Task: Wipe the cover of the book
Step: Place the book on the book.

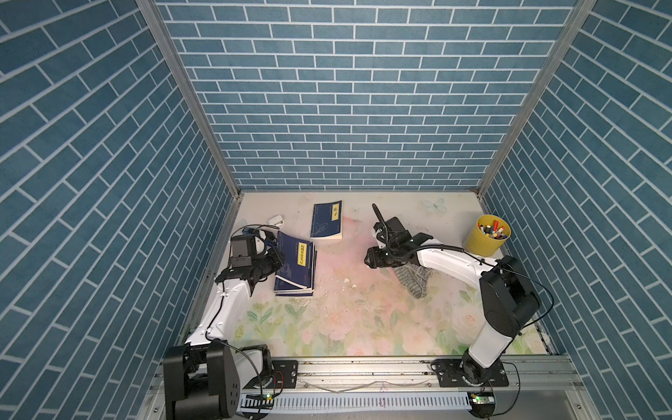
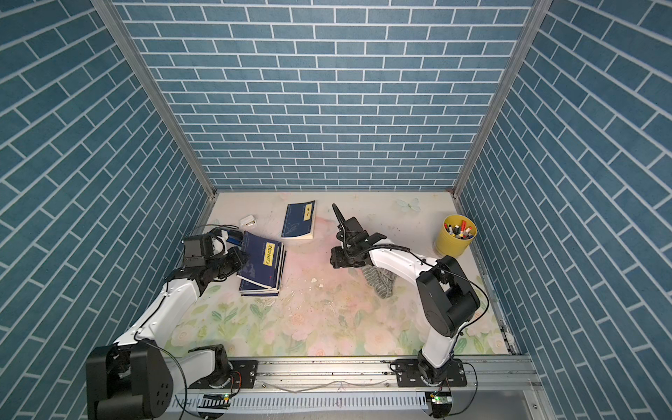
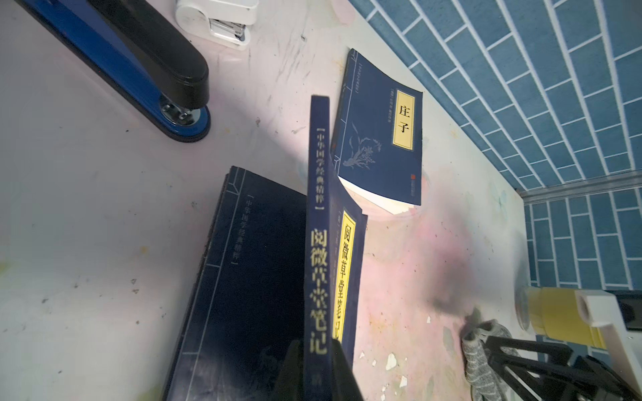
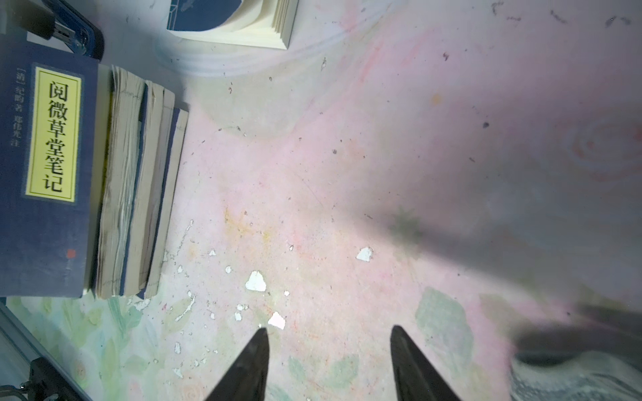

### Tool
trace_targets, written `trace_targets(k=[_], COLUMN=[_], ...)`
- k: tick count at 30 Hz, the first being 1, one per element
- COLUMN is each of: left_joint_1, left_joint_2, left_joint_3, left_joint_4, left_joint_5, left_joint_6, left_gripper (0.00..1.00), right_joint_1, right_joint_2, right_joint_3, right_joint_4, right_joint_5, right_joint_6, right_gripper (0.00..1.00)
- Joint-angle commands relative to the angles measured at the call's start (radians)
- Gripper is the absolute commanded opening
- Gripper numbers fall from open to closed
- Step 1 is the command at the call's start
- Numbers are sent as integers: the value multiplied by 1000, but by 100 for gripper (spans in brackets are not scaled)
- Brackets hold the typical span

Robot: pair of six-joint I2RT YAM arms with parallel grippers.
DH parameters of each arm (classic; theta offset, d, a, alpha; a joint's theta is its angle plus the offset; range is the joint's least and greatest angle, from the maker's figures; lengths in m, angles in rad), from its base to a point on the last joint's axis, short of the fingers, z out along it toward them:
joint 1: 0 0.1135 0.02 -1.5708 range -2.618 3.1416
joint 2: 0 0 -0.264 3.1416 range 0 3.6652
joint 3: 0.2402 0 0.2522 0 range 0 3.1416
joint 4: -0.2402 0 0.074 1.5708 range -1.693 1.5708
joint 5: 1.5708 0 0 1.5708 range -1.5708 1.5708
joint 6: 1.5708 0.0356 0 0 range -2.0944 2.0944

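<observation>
Floral table (image 1: 363,327): left pincer (image 3: 315,350), reaching low, clamps the book (image 3: 318,243).

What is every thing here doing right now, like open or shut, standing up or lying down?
top book: closed, tilted on the stack, spine pinched.
left gripper: shut on the top book.
right gripper: open, empty, above the table.
cloth: crumpled on the table, not held.
far book: closed, lying flat, cover up.
yellow cup: upright, holding pens.
white stapler: closed, lying on the table.
</observation>
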Motion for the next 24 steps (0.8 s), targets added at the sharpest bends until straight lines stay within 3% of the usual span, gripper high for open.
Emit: trace_targets(k=[1, 13, 24], left_joint_1=[5, -16, -36], left_joint_2=[5, 84, 187], left_joint_3=[1, 13, 117], left_joint_4=[25, 4, -120], left_joint_5=[-68, -95, -134], left_joint_6=[-3, 7, 93], left_gripper=[0, 1, 1], right_joint_1=[-3, -3, -3], right_joint_2=[12, 44, 55], right_joint_3=[27, 43, 32], right_joint_4=[-5, -1, 12], right_joint_5=[-22, -44, -49], right_joint_6=[-30, -32, -26], right_gripper=[56, 57, 57])
